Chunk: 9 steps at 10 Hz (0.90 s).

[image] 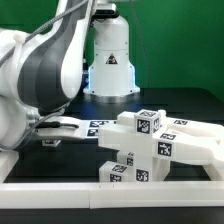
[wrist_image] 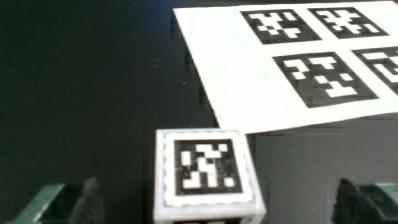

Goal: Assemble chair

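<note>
Hovering with jaws spread wide and empty, the claw (wrist_image: 208,198) has a small white tagged block (wrist_image: 205,170) of the chair sitting right between its fingers. Looks light, rigid, smooth plastic; squeezing its flat side faces seems safest against slipping.

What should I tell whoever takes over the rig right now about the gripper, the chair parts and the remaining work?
Gripper: open, empty, jaws either side of a small white tagged plastic block, not closed on it.
Parts: that block lies on the black table beside the marker board. A cluster of white blocky tagged chair pieces sits at the exterior view's right, near the low white border rail.
Done: some pieces appear stacked together; joints not clear.
Left: grasp the block, add it to the cluster.
</note>
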Tool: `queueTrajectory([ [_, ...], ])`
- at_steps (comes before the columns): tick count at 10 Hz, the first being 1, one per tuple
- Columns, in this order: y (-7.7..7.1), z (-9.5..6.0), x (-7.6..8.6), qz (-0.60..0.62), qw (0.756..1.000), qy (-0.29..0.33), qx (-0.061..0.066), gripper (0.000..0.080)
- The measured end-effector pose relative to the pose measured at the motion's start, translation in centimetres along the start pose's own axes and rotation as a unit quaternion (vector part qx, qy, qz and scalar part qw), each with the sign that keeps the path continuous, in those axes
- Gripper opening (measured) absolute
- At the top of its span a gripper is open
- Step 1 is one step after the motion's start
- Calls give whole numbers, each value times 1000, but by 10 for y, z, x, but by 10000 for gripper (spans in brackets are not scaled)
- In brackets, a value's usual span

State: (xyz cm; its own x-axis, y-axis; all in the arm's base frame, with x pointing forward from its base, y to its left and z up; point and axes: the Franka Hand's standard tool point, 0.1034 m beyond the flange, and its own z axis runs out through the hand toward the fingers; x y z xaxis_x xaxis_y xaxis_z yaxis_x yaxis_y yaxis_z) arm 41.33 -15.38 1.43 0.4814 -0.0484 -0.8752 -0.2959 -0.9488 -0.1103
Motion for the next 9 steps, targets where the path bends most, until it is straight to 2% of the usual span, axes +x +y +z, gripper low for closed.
queueTrajectory([
  [2, 1, 3, 0, 9, 1000, -3, 0, 649],
  [3, 3, 15, -1, 39, 999, -19, 3, 649],
  [4, 3, 19, -1, 41, 999, -23, 4, 649],
  [6, 3, 18, -1, 41, 999, -22, 3, 387],
  [7, 3, 18, -1, 41, 999, -22, 3, 387],
  [8, 3, 18, -1, 41, 999, -22, 4, 278],
  [9, 3, 18, -1, 41, 999, -22, 4, 279],
])
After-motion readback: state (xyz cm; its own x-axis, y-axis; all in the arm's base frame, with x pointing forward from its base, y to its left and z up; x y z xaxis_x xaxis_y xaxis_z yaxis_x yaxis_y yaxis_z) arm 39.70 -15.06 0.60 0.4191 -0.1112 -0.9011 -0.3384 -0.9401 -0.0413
